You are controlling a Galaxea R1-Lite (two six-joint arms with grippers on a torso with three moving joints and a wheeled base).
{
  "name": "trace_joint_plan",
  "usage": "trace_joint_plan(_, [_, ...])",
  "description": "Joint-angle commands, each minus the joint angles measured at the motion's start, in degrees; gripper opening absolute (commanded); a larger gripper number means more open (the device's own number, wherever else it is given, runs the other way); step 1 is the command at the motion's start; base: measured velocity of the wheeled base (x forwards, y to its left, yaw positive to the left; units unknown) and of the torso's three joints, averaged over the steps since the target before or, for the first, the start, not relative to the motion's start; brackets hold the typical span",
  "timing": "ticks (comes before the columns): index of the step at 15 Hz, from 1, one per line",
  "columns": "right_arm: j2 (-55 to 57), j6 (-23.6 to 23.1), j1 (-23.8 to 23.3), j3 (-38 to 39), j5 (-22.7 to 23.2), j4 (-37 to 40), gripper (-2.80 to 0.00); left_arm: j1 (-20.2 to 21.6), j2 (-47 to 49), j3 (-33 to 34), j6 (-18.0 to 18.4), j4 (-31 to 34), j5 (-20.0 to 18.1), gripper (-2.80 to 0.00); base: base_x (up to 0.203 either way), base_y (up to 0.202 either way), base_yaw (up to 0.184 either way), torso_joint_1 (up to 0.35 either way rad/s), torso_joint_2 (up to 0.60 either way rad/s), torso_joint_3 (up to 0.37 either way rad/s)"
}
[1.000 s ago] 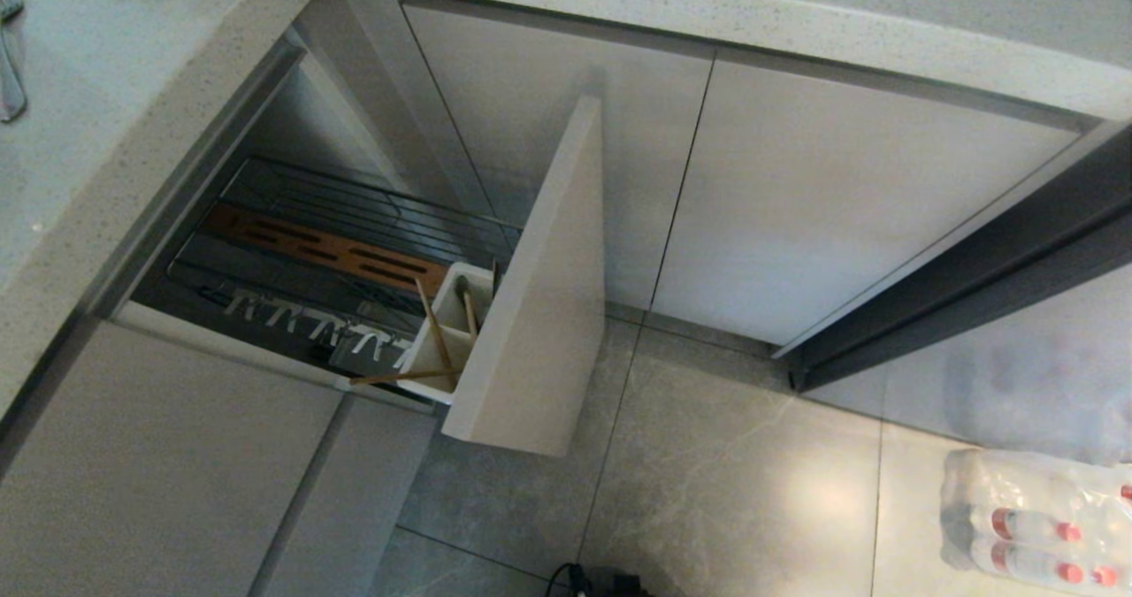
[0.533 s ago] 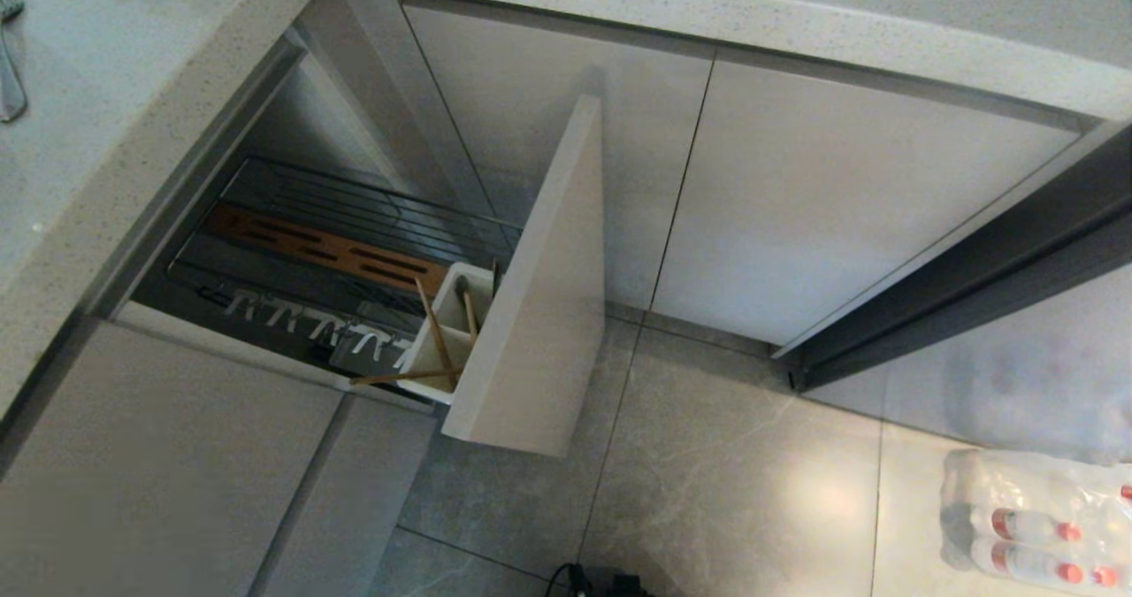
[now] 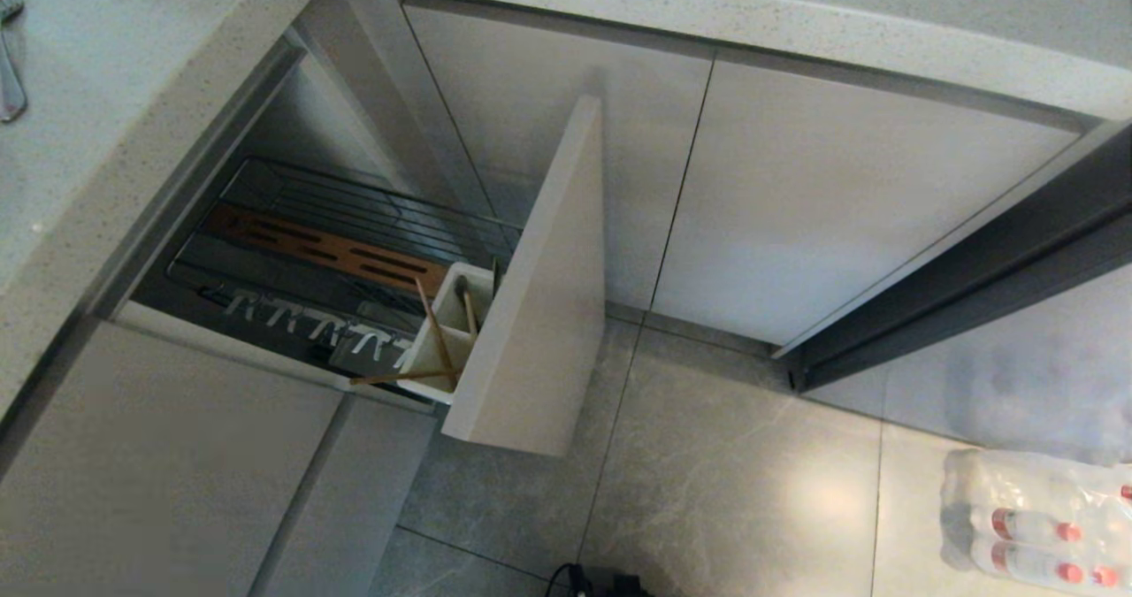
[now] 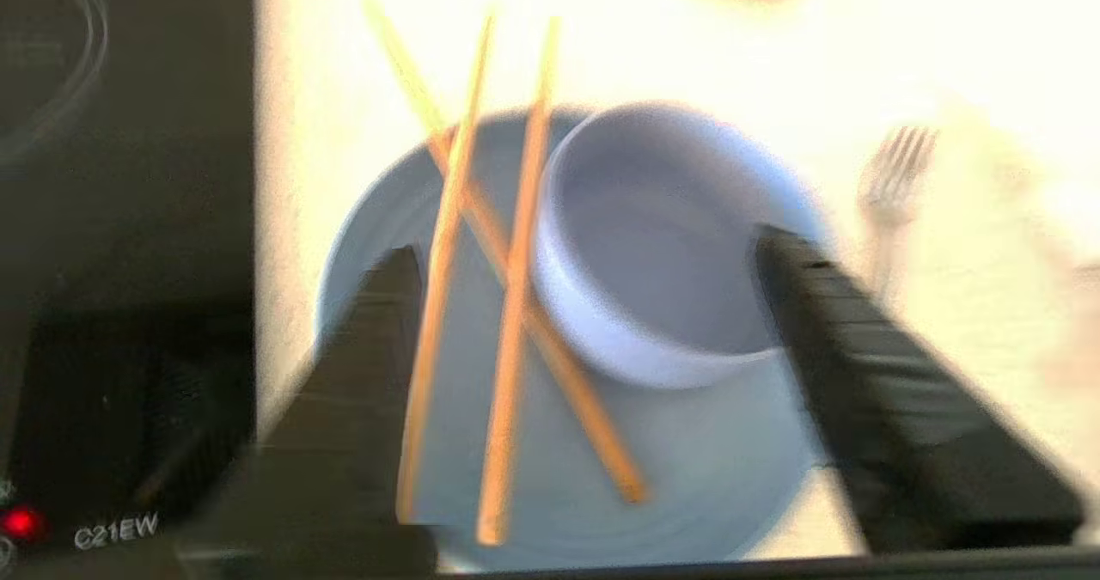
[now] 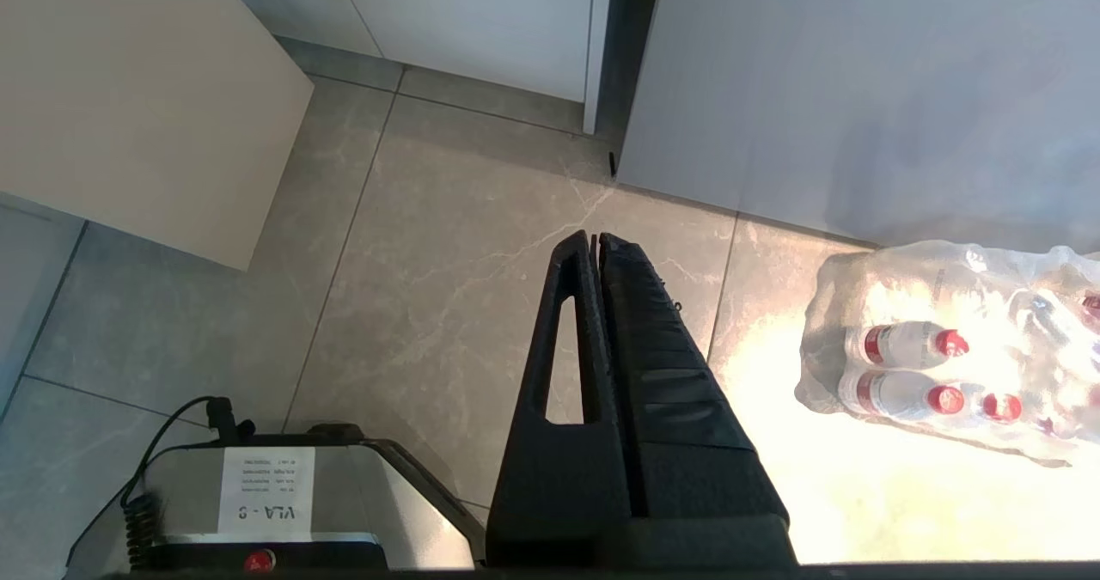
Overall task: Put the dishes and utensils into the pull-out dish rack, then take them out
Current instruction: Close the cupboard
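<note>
Chopsticks (image 4: 481,305) of thin light wood are being straddled by the left gripper (image 4: 584,262), its fingers spread wide and holding nothing above the round dusty-blue plate (image 4: 687,477) and bowl (image 4: 662,236) on the counter, so one stick should be centred before closing.

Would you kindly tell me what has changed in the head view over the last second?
Nothing visibly changed. The pull-out dish rack stays open, chopsticks still stand in its white caddy, the fork stays on the counter, and the bottle pack stays on the floor.
</note>
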Motion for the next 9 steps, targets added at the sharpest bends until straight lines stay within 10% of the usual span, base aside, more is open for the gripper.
trace_joint_plan(1, [0.1,0.0,0.0,0.0,0.0,0.0,-2.80,0.0,-1.5,-3.2,0.3,1.1,0.4,-2.80,0.000,0.000,0.000,0.000,0.00,0.000])
trace_joint_plan(9, [0.1,0.0,0.0,0.0,0.0,0.0,-2.80,-9.1,-4.4,-26.4,4.1,10.6,-1.4,-2.80,0.000,0.000,0.000,0.000,0.00,0.000])
